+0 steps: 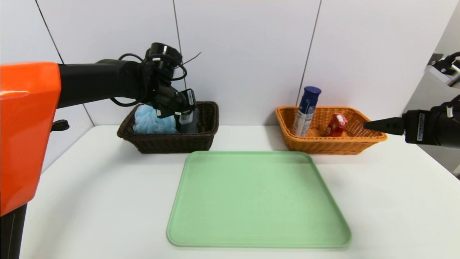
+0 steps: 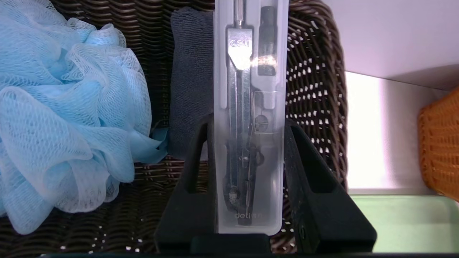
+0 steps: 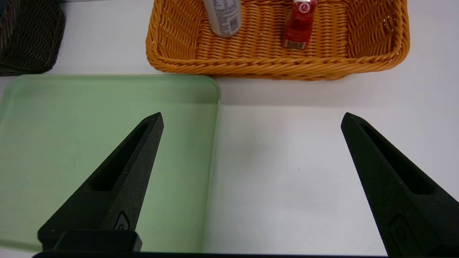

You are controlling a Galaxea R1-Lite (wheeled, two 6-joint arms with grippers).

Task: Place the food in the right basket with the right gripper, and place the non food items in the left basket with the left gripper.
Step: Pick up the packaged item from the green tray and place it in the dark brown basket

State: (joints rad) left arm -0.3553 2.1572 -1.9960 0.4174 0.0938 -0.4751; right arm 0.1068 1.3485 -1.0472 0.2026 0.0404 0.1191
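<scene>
A clear compass case point(image 2: 251, 118) is held in the left gripper point(image 2: 251, 150) over the dark left basket point(image 1: 206, 124); apparently 1 release remains. Green tray point(image 1: 258, 201) bare; right gripper point(image 3: 251, 122) jaws wide, unladen.

Frosted compass case point(image 2: 251, 118), over dark basket point(image 2: 315, 71)

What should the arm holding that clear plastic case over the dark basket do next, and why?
Probably lower a little and open. The left hand grips the clear compass case above the dark basket, beside the blue bath pouf; the green tray looks empty.
</scene>
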